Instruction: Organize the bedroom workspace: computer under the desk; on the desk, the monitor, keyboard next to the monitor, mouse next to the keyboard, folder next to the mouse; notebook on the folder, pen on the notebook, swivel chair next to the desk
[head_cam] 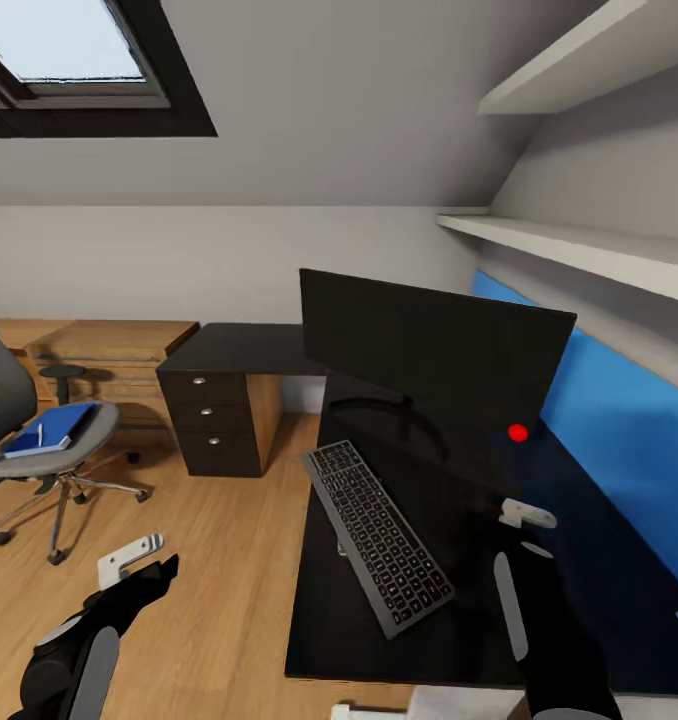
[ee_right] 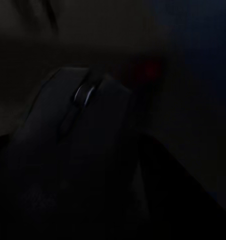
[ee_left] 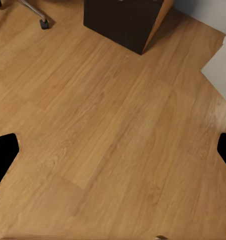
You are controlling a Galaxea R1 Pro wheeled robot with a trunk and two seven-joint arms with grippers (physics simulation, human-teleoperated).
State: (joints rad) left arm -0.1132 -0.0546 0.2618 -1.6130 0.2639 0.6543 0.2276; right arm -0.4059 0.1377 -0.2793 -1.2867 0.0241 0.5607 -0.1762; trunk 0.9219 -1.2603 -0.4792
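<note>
The black monitor (head_cam: 434, 350) stands on the glossy black desk (head_cam: 599, 590), and the grey-keyed keyboard (head_cam: 377, 533) lies slanted in front of it. My right gripper (head_cam: 524, 508) hovers over the desk just right of the keyboard. In the very dark right wrist view the mouse (ee_right: 88, 130) sits close between the fingers, and the gripper looks shut on it. My left gripper (head_cam: 159, 572) (ee_left: 113, 150) is open over the wooden floor. At the far left, the swivel chair (head_cam: 54, 455) carries the blue folder (head_cam: 49, 428), with the white pen (head_cam: 39, 435) and a dark notebook edge (head_cam: 83, 424) on it. The computer is out of view.
The dark drawer unit (head_cam: 214, 420) (ee_left: 123, 20) stands under the desk's far wing. Low wooden shelving (head_cam: 109, 350) runs along the back wall behind the chair. White wall shelves (head_cam: 579, 250) and a blue wall panel (head_cam: 619, 430) border the desk's right side. Wood floor (head_cam: 229, 540) lies between chair and desk.
</note>
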